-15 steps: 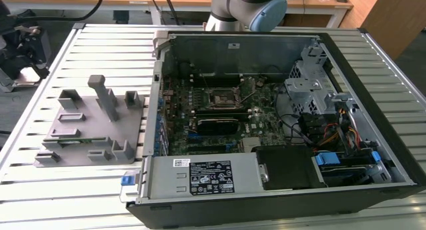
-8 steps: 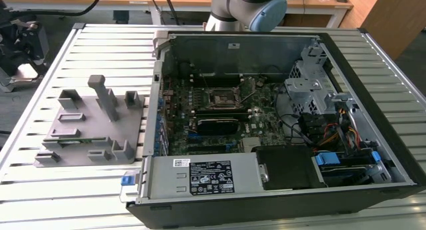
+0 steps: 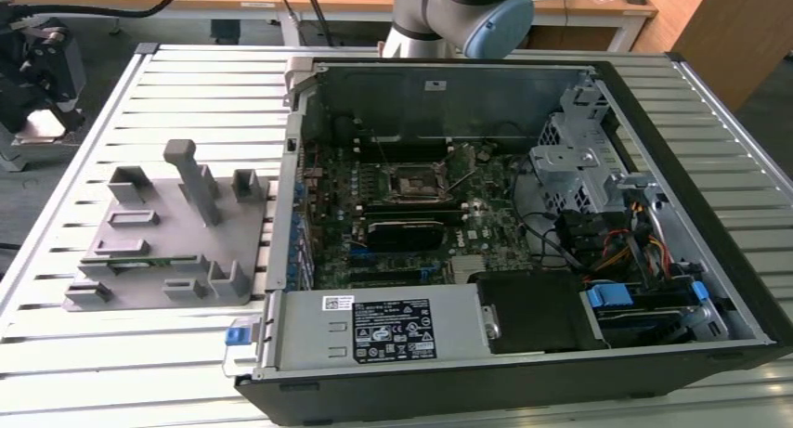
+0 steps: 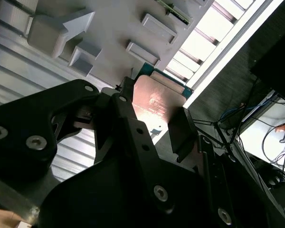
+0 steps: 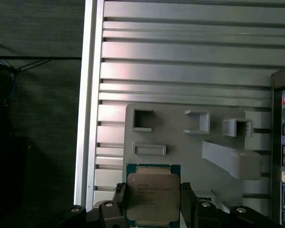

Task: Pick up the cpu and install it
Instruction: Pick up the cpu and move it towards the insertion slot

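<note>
— Silver-grey cpu [image 5: 153, 192] pinched by two opposite edges between gripper [image 5: 153, 199] fingers [image 5: 187, 204], metal lid facing first wrist camera. Square, so no long axis.
— Around it?
— Grey fixture [image 5: 180, 142] behind, green memory stick [image 3: 139, 258] lying on it. At three o'clock of fixture, exterior view, computer case [image 3: 434, 84]; socket [image 3: 409, 180] inside.
— Room?
— Just beside, table edge [image 5: 89, 95]; floor [image 5: 38, 118] beyond.

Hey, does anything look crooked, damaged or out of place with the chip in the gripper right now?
Nothing stands out. The cpu sits square in the gripper, clamped from both sides over the grey fixture. Its metal top shows no visible damage in both wrist views.
</note>
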Controlling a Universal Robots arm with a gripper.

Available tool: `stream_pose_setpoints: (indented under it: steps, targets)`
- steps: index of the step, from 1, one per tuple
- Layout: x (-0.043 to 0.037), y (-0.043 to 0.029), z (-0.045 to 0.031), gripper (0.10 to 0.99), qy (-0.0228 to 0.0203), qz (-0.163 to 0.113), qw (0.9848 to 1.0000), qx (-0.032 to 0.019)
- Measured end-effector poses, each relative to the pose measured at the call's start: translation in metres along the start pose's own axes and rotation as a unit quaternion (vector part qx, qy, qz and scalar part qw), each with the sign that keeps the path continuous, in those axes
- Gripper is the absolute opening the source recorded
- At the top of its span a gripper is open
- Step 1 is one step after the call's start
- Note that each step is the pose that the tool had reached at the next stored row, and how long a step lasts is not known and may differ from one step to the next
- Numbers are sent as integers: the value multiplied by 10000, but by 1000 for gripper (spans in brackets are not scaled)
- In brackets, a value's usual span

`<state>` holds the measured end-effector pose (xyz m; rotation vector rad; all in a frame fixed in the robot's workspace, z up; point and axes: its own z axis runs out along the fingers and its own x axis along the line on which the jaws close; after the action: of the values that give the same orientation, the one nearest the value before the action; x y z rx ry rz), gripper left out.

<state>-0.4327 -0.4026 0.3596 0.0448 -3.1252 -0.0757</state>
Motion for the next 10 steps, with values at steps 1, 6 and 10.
stream_pose_setpoints:
  steps: [1, 6, 10]
  targets:
    - [0, 4, -11, 537, 0, 0, 10000, 0]
    - [0, 25, -71, 537, -1, 0, 10000, 0]
    - [1, 41, -122, 537, -1, 0, 10000, 0]
